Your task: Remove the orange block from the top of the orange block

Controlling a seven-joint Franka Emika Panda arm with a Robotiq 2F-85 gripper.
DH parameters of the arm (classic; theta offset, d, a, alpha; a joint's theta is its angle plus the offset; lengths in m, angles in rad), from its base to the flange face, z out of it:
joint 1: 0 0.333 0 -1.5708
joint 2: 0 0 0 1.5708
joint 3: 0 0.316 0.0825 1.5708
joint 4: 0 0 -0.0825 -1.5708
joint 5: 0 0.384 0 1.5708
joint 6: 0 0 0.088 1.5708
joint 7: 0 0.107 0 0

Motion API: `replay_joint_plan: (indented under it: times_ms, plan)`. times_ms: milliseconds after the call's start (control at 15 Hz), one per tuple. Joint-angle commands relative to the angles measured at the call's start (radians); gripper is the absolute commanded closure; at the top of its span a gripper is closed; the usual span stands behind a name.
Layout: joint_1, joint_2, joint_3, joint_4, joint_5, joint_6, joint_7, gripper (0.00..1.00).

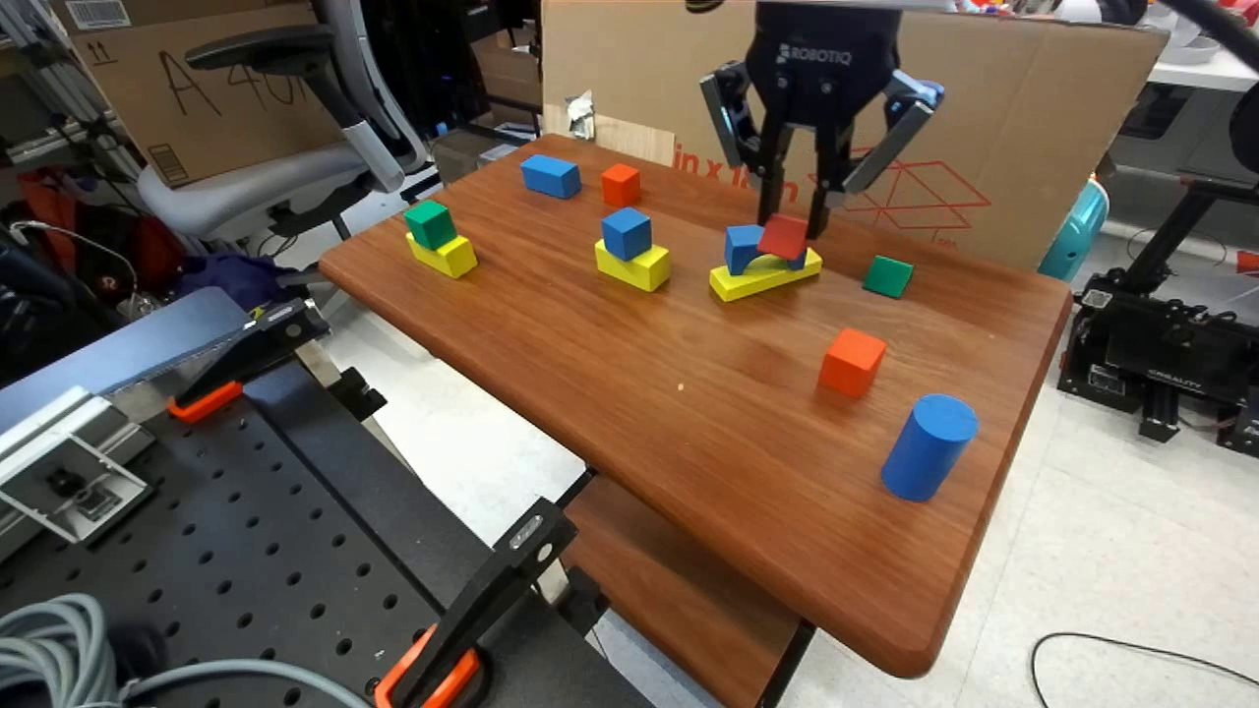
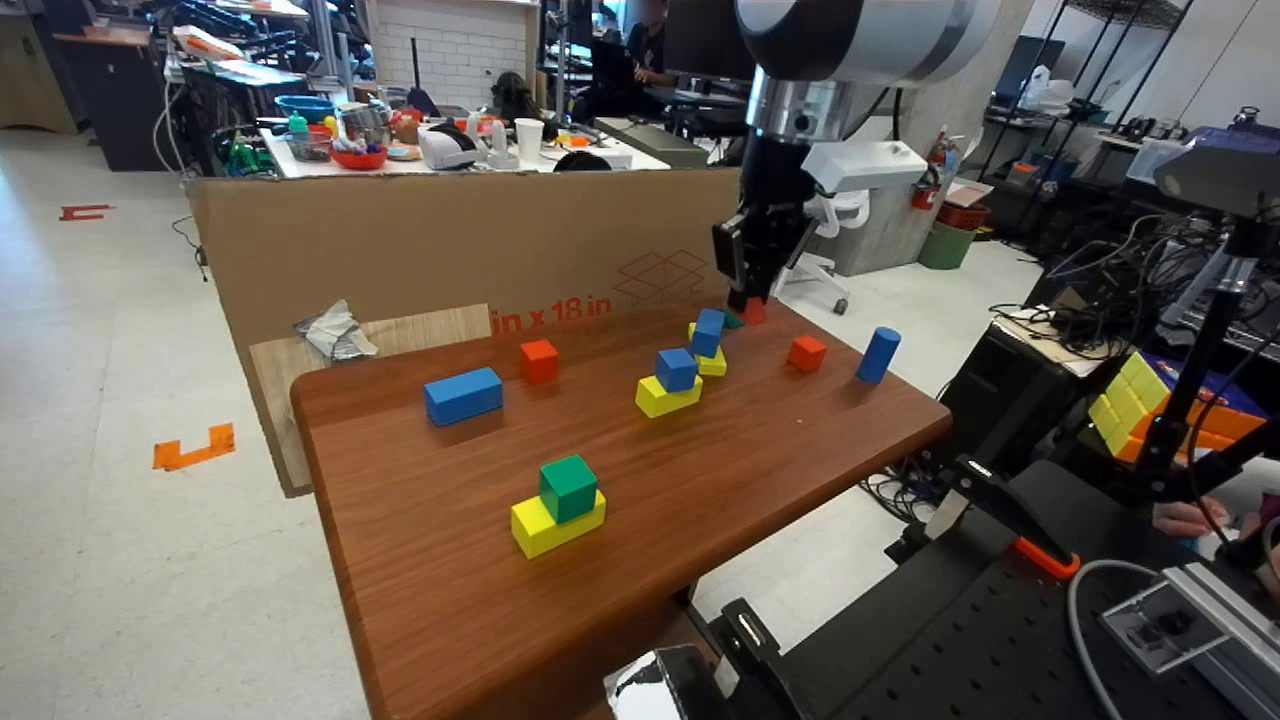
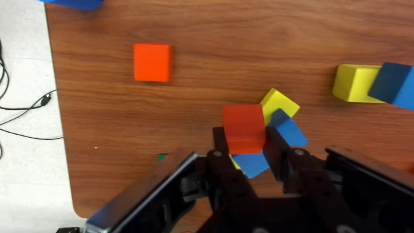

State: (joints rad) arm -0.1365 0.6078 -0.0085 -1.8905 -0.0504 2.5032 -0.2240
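My gripper (image 1: 793,218) is shut on a red-orange block (image 1: 784,238), which also shows between the fingertips in the wrist view (image 3: 244,127). It hangs tilted in an exterior view, in front of the blue arch (image 1: 743,246) on a yellow block (image 1: 757,283). In the wrist view it hides part of that stack and looks apart from it. A loose orange block (image 1: 852,363) stands on the table; it shows in the wrist view (image 3: 152,62) too. Another orange block (image 1: 621,185) stands at the back, also visible in an exterior view (image 2: 539,361).
A blue cylinder (image 1: 929,447) stands near the table corner. A green block (image 1: 888,276) lies beside the arch stack. A blue cube (image 1: 627,234) and a green cube (image 1: 430,225) each sit on yellow blocks. A long blue block (image 2: 463,396) and a cardboard sheet (image 2: 450,240) are at the back.
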Motion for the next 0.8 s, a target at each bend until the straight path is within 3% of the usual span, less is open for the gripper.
replay_joint_plan:
  times_ms: [0, 400, 733]
  plan:
    - [0.019, -0.042, 0.021, -0.064, 0.019, -0.002, 0.02, 0.92]
    - [0.055, -0.086, -0.006, -0.189, -0.01, -0.044, 0.084, 0.92]
    - [0.06, -0.092, -0.029, -0.266, -0.033, 0.043, 0.093, 0.92]
